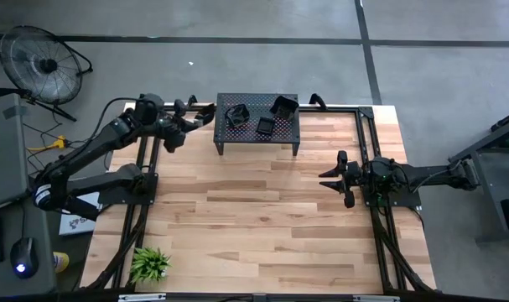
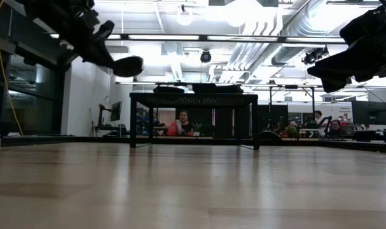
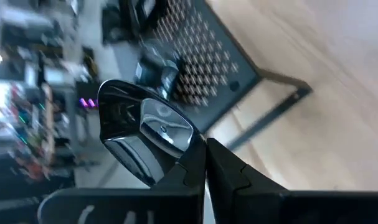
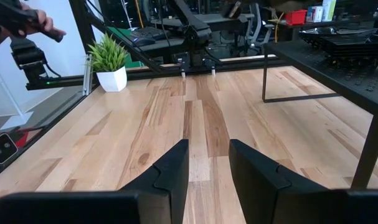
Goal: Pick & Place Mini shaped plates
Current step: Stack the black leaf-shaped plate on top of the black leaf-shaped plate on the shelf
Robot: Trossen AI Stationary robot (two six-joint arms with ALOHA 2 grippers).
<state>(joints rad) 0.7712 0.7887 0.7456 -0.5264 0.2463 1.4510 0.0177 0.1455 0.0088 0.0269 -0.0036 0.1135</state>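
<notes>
At the upper left of the overhead picture, the left gripper [image 1: 191,127] is clamped on the rim of a small glossy black plate [image 3: 142,127], holding it in the air just left of the black perforated metal stand [image 1: 289,132]. More small black plates [image 1: 265,126] rest on the stand's top. At centre right, the right gripper [image 1: 331,179] hangs over the pale wooden table [image 1: 262,226], fingers apart and empty.
</notes>
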